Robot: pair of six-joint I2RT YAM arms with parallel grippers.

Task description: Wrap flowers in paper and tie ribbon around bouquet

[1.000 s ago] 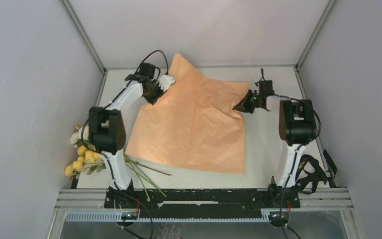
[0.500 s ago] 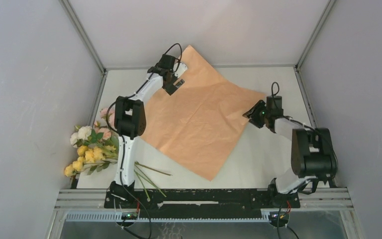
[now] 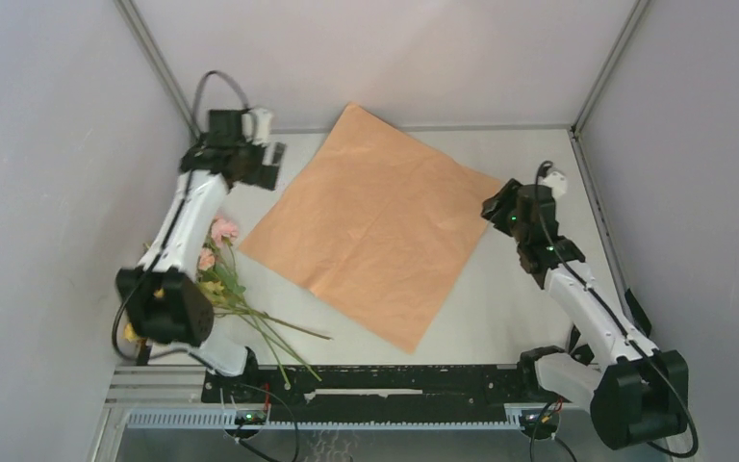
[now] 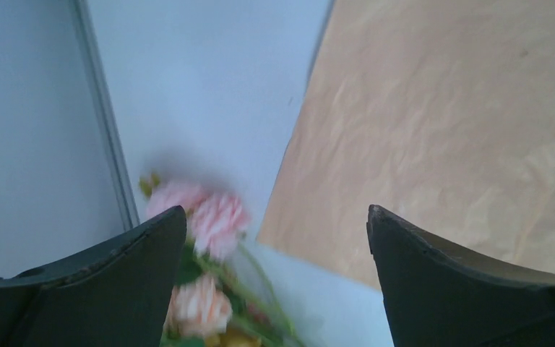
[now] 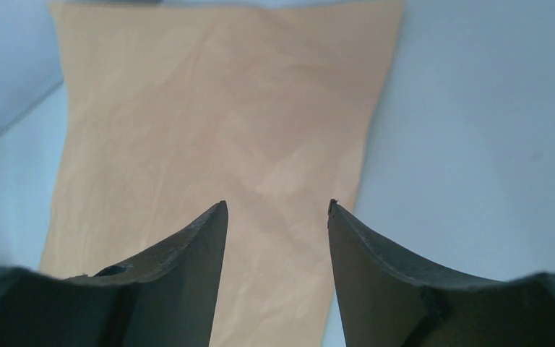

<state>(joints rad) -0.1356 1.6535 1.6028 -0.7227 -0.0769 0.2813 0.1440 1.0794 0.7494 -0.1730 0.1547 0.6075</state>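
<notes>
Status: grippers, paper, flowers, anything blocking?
Left gripper and right gripper open, empty. Paper flat, peach side up. Flowers beside it at left edge, unwrapped. Ribbon partly seen at right edge, behind the right arm; nothing on the paper.

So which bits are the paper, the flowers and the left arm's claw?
paper (image 3: 375, 226): top view, middle of its peach-orange face.
flowers (image 3: 222, 230): top view, a pink bloom.
left gripper (image 4: 276, 210): left wrist view, the gap midway between its open fingertips.

White arm links (image 3: 192, 202) with bulky black joint housings (image 3: 168, 310) and dark, tapered, pointed jaws
</notes>
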